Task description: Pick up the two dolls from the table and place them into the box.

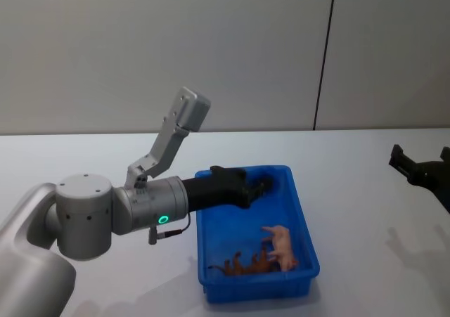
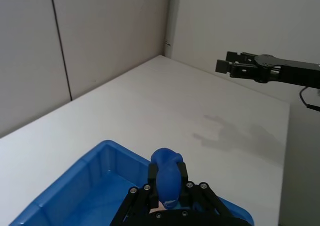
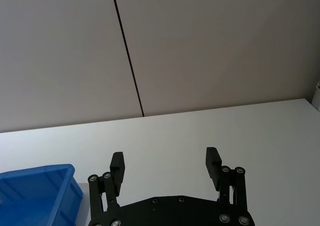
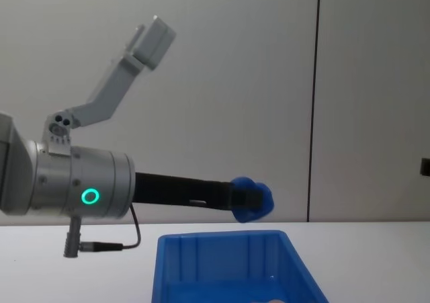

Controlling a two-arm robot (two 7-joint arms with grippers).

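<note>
The left gripper (image 2: 167, 198), fingers closed on a blue doll (image 2: 166, 173), hangs over the box's (image 1: 307, 227) far end; the right gripper (image 3: 165, 161), open, idles far right.

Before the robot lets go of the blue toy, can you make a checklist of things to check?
1. Left end effector shut on the blue doll: ok.
2. Doll held above the box, judged from the chest view: ok.
3. Bare floor left in the box beside the pink doll and brown doll: ok.
4. Right end effector open and away from the box: ok.
5. Doll centred over the box: cannot tell.
</note>
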